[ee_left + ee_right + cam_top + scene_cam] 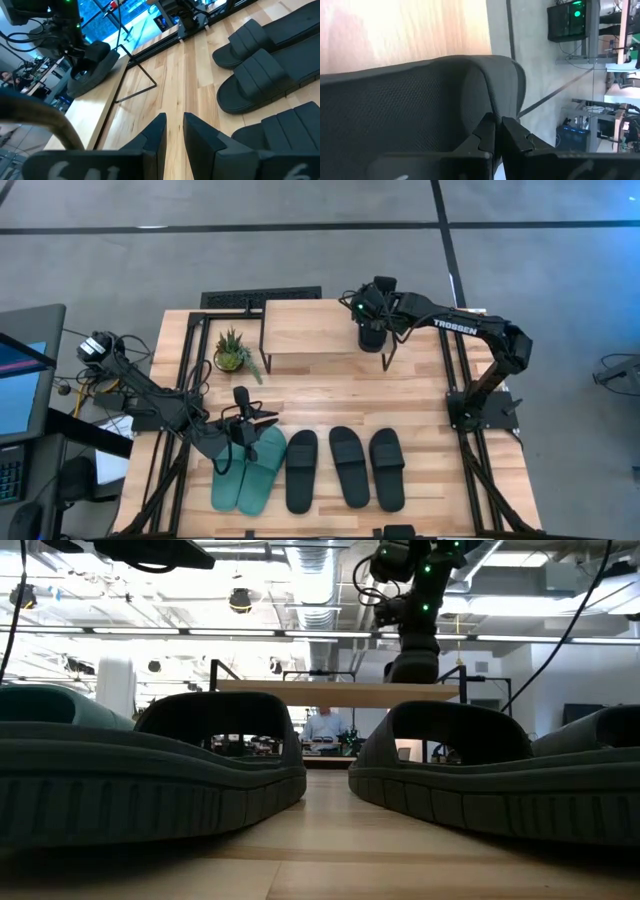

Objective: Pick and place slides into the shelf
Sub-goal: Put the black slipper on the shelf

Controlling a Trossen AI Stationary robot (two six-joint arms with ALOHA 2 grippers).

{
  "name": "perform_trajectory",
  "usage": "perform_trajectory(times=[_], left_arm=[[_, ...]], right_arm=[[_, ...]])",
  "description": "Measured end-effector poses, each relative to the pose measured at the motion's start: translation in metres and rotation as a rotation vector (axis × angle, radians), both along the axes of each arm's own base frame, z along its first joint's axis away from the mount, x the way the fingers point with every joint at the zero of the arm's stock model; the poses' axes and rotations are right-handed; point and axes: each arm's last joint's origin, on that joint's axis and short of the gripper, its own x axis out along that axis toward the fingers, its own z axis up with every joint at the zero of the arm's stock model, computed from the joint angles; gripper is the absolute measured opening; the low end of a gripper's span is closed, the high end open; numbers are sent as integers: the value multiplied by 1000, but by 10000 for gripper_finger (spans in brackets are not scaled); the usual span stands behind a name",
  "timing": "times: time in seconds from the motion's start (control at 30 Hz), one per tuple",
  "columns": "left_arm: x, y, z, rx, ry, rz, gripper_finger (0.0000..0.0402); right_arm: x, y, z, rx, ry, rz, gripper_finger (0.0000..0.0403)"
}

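The shelf (305,330) stands at the table's far middle, a light top board on thin black legs. My right gripper (372,330) is over its right end, shut on a black slide (92,67). On the near half of the table lie a teal pair (250,472) and three black slides (301,470) (350,465) (387,470), soles down in a row. My left gripper (246,423) hovers well above the teal pair's far ends, touching nothing. Its fingers (172,131) stand a narrow gap apart. My right gripper pinches the black slide between its two fingers at a rounded edge (492,107), which looks like the strap's rim. It comes from above, slanting down. The slide is tilted, and its lower part (80,87) rests on the shelf's top board near the right end.
A small potted plant (232,352) stands left of the shelf, and a black grille (260,298) lies behind it. Bare wood lies between the shelf and the row of slides. A person (325,725) shows far off in the room beyond.
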Motion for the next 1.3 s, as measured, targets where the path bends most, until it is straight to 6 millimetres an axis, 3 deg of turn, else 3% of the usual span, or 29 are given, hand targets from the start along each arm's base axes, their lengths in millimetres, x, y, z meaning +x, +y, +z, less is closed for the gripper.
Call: perform_trajectory(times=[0.4,1.3], left_arm=[[0,0,0,-4,-3,6,55],[0,0,0,-10,-6,9,55]], right_arm=[[-4,1,-2,11,50,-7,2],[1,25,1,-25,120,67,4]])
